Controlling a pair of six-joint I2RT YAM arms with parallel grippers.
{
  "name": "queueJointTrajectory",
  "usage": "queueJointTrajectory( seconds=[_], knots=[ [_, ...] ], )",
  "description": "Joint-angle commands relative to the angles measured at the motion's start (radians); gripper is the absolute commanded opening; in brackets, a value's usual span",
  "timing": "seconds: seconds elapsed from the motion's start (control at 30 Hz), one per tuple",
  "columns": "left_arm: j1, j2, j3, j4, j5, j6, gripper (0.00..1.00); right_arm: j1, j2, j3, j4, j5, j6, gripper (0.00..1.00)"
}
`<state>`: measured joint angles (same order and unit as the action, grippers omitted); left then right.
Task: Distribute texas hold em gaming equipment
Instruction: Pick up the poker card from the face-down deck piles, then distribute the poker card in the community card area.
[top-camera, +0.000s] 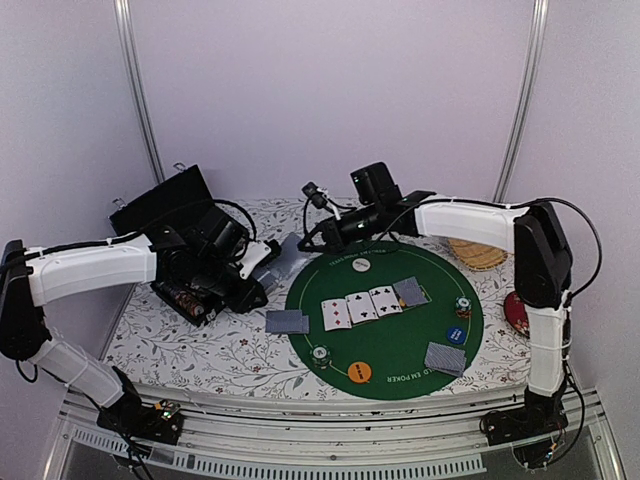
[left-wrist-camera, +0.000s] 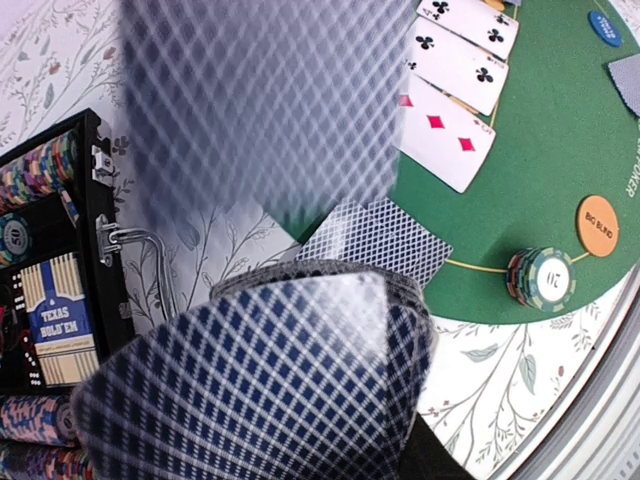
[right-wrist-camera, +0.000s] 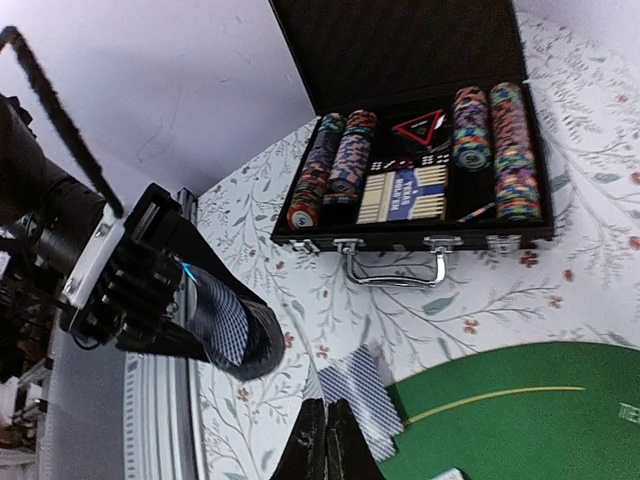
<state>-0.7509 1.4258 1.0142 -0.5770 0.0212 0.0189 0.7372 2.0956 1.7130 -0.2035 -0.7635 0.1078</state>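
Note:
My left gripper (top-camera: 255, 268) is shut on the deck of grey-blue-backed cards (left-wrist-camera: 270, 380), held above the flowered cloth. My right gripper (top-camera: 312, 240) reaches across to it, its fingers (right-wrist-camera: 312, 445) pressed together on one card (top-camera: 290, 252), which shows as a blur (left-wrist-camera: 250, 100) in the left wrist view. On the green round mat (top-camera: 400, 340) lie three face-up cards (top-camera: 360, 306), a face-down card (top-camera: 411, 291), a face-down pair (top-camera: 446, 358), two chip stacks (top-camera: 320, 355) (top-camera: 462, 307), and white (top-camera: 361, 265), blue (top-camera: 457, 335) and orange (top-camera: 360, 372) discs. Another face-down pair (top-camera: 287, 321) lies at the mat's left edge.
An open black case (right-wrist-camera: 420, 170) with chip rows and a boxed deck stands at the back left, behind the left arm. A tan woven mat (top-camera: 478, 253) and a red cushion (top-camera: 517, 312) lie at the right, near the right arm's elbow.

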Motion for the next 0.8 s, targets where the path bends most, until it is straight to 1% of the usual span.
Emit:
queueJointTrajectory(
  seconds=[0.0,0.03,0.1,0.13,0.2,0.27,0.33,0.37,0.43,0.53,0.77],
  knots=[
    [-0.008,-0.029,-0.023,0.028,0.001,0.009,0.40,-0.113,-0.181,-0.013,-0.324,0.103,-0.359,0.01],
    [-0.007,-0.031,-0.025,0.028,0.001,0.008,0.40,-0.132,-0.214,-0.014,-0.416,0.131,-0.497,0.02],
    [-0.007,-0.033,-0.030,0.030,-0.007,0.012,0.40,-0.166,-0.291,-0.052,-0.554,0.227,-0.703,0.01],
    [-0.007,-0.032,-0.031,0.033,-0.005,0.014,0.40,-0.176,-0.335,-0.101,-0.579,0.296,-0.836,0.01],
    [-0.006,-0.027,-0.029,0.037,0.000,0.016,0.40,-0.194,-0.413,-0.225,-0.590,0.468,-1.006,0.01],
    [-0.006,-0.021,-0.028,0.036,0.001,0.017,0.40,-0.227,-0.442,-0.291,-0.639,0.582,-1.159,0.02],
    [-0.006,-0.020,-0.028,0.035,-0.007,0.019,0.40,-0.269,-0.428,-0.291,-0.699,0.662,-1.202,0.01],
    [-0.006,-0.019,-0.028,0.034,-0.008,0.019,0.40,-0.288,-0.425,-0.294,-0.713,0.678,-1.212,0.01],
    [-0.005,-0.020,-0.028,0.030,-0.002,0.019,0.40,-0.316,-0.418,-0.301,-0.706,0.709,-1.239,0.01],
    [-0.005,-0.020,-0.026,0.022,-0.006,0.022,0.40,-0.337,-0.362,-0.276,-0.726,0.767,-1.264,0.01],
    [-0.004,-0.022,-0.026,0.016,-0.004,0.015,0.40,-0.380,-0.220,-0.203,-0.805,0.747,-1.299,0.01]
  ],
)
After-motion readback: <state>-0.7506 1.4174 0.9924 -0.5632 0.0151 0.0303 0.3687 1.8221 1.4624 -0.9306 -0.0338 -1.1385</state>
